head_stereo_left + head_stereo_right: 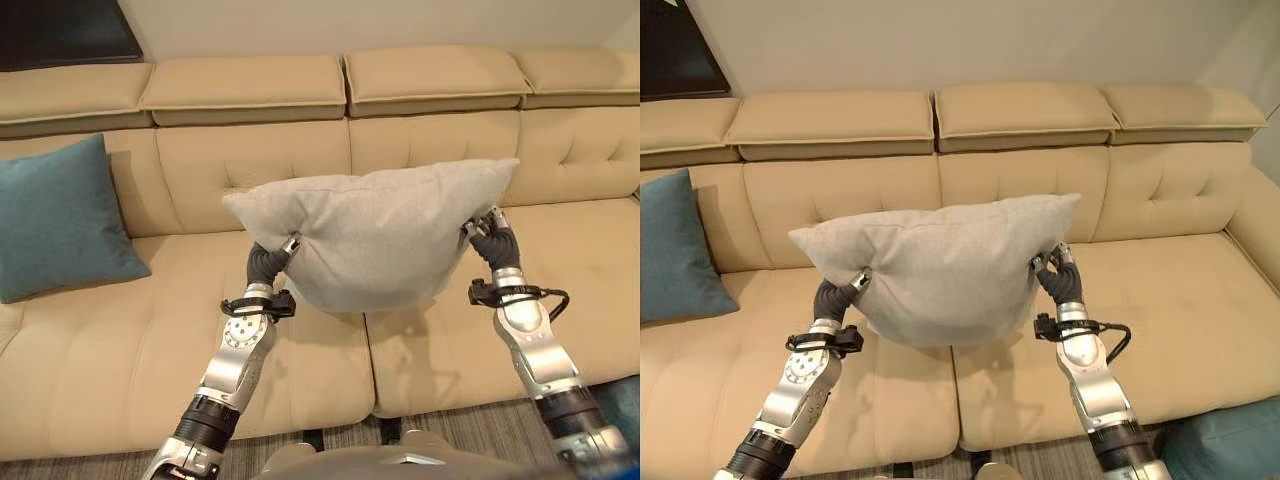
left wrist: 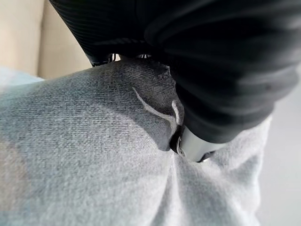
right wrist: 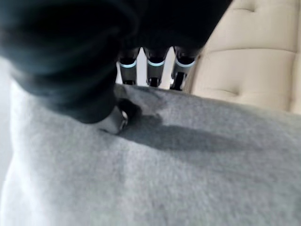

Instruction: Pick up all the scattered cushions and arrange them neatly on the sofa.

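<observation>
In the middle of the frame a grey cushion (image 1: 375,235) hangs in the air above the seat of the beige sofa (image 1: 450,340), carried between both hands at its two lower side edges. Holding it from either end keeps the soft body spread wide and level instead of folding, which probably suits setting it upright against the backrest behind it. It sags a little between the grips, its top corners pointing out to the left and right.

The left hand (image 1: 272,258) comes up from the lower left, forearm raised and wrist bent toward the cushion. In its wrist view the thumb (image 2: 193,143) digs into the fabric and raises a crease, so the hand is clamped on the cushion's edge. The right hand (image 1: 492,238) reaches up from the lower right with a similar slant. Its wrist view shows the fingers (image 3: 153,70) over the far side of the cloth and the thumb pressed into the near side, again a pinch on the cushion, though how deep the fingers wrap is hard to see there.

At the far left of the frame a teal cushion (image 1: 60,215) already leans against the backrest. Another teal shape (image 1: 1230,445) sits at the lower right corner beside the sofa, possibly a cushion left on the floor.
</observation>
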Controlling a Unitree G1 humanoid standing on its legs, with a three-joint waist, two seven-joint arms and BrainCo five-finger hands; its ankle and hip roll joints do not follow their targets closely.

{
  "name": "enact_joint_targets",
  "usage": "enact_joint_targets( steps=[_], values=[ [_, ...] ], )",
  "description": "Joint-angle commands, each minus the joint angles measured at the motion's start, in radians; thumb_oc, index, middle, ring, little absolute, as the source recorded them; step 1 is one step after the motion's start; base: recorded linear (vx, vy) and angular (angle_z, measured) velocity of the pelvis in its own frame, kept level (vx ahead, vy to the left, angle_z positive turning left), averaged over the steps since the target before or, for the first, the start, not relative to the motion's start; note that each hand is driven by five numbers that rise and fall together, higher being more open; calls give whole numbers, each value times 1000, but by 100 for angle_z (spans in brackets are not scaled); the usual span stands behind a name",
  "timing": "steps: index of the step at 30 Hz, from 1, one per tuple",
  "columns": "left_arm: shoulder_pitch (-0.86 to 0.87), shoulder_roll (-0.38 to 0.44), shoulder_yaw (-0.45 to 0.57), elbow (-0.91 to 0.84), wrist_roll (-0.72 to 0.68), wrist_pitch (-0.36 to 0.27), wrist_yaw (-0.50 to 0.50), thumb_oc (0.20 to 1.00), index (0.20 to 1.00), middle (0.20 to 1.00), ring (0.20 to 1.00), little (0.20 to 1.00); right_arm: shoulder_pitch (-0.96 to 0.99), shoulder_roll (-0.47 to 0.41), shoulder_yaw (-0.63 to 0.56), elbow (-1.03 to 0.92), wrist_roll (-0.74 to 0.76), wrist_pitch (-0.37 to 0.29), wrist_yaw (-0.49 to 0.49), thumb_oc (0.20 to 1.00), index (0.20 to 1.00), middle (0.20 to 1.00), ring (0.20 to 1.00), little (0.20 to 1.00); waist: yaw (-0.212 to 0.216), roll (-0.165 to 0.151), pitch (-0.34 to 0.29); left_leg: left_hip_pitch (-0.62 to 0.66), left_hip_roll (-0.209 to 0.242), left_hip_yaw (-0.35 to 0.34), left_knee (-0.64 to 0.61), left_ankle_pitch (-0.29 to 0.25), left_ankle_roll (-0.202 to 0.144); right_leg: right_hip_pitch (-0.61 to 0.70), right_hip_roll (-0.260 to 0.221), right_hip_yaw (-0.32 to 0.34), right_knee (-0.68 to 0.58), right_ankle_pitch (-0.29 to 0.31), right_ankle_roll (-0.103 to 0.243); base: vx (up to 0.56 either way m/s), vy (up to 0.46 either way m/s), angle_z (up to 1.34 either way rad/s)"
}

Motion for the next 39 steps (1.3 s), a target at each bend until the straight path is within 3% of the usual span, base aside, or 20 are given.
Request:
enact_joint_targets(
  steps=[1,8,17,39],
  values=[
    [-215,-9,-76,-13,68,-111,32,200,200,200,200,200,-174,8,44,-15,-71,-79,-46,200,200,200,200,200,17,-17,-44,9,-12,36,10,-69,-33,40,-21,-34,15,-117,65,-22,-41,22],
    [-542,16,-144,171,53,-120,107,200,200,200,200,200,-462,-20,109,131,-101,-48,-159,200,200,200,200,200,15,-1,36,-145,-6,7,10,-20,-44,-109,-17,-33,11,-85,68,-95,-38,23],
    [-873,62,-224,431,50,-146,138,200,200,200,200,200,-768,-103,200,371,-76,-39,-199,200,200,200,200,200,1,31,53,-371,-11,-6,10,54,-74,-330,-31,-23,39,-40,69,-56,-8,-3],
    [-984,67,-240,559,9,-148,129,200,200,200,200,200,-946,-144,300,566,-67,-23,-198,200,200,200,200,200,19,32,80,-495,-17,-18,10,78,-97,-448,-39,-28,36,-13,80,-3,-7,4]
  ],
)
